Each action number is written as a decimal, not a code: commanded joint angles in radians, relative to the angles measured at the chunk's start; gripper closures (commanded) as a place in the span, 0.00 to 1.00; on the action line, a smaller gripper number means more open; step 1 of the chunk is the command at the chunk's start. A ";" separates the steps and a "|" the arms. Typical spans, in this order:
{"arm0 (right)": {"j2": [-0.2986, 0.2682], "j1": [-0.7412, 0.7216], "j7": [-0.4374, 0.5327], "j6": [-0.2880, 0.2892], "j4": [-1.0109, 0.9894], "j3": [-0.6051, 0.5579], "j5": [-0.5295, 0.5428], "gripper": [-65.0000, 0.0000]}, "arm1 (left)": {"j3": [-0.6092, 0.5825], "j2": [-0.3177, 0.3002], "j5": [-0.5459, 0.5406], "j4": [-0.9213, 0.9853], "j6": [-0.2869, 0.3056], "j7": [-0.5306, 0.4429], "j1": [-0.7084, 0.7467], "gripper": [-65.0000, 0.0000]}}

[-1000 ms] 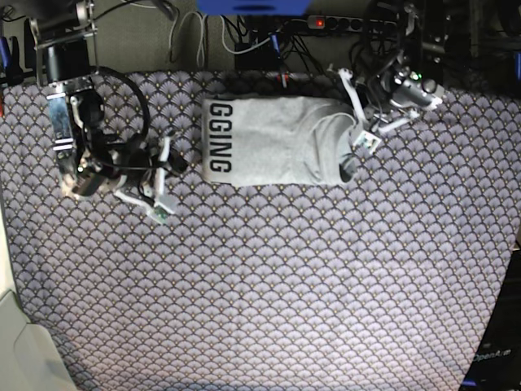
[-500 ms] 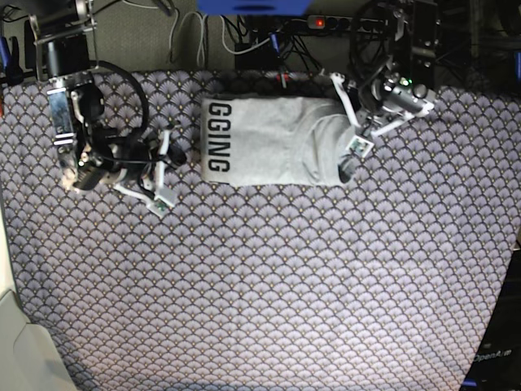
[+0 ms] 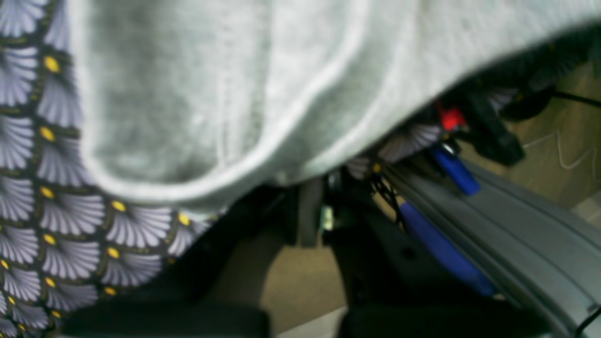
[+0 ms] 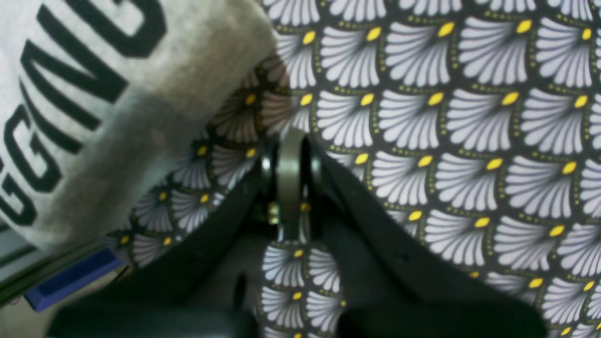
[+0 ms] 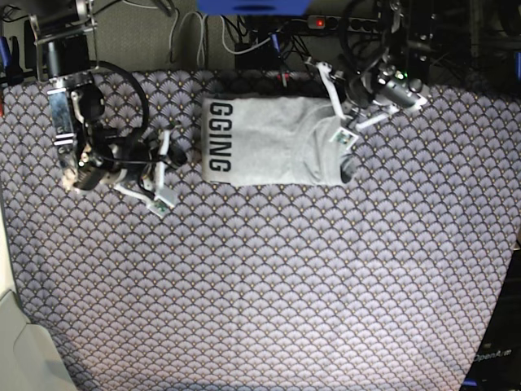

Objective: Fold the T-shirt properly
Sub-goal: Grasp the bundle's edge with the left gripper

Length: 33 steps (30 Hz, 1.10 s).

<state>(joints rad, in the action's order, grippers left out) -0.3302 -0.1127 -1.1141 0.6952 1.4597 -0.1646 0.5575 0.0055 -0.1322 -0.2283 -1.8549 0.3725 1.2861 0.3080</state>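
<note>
Item one, the purple-grey fan-scale patterned tablecloth (image 5: 269, 277), covering the whole work surface. Item two, the light grey cotton T-shirt (image 5: 273, 151), lying at 12 o'clock on the cloth as a compact rectangle, black "GGING" lettering on its 9 o'clock flap, a rounded inner fold showing toward 3 o'clock. Item three, my left gripper (image 5: 340, 120), at the shirt's 2 o'clock corner, white fingers closed together over the fabric edge; whether a finger touches or pinches cloth I cannot tell. Item four, my right gripper (image 5: 163, 175), just beside the shirt's 9 o'clock edge, fingers nearly shut, empty, resting over bare cloth. Judgement: folding looks nearly complete. Next move calls for either a final tidy of the 3 o'clock edge, or withdrawing both arms without dragging fabric.
</note>
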 commanded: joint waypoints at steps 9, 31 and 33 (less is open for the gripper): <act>-0.010 -0.002 0.016 0.003 0.016 0.004 0.014 1.00 | 0.008 0.052 0.004 -0.013 0.001 -0.012 -0.057 0.99; -0.022 0.006 0.016 0.003 0.016 0.006 0.014 1.00 | 0.006 -0.001 0.005 0.054 0.001 -0.010 -0.062 0.99; -0.022 0.006 0.016 0.003 0.016 0.004 0.014 1.00 | 0.008 0.001 0.005 0.087 0.001 -0.012 -0.069 1.00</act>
<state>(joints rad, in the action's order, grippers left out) -0.3439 -0.0879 -1.1137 0.6952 1.4597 -0.1638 0.5579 0.0116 -0.1303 -0.2295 -1.7676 0.3714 1.2797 0.2424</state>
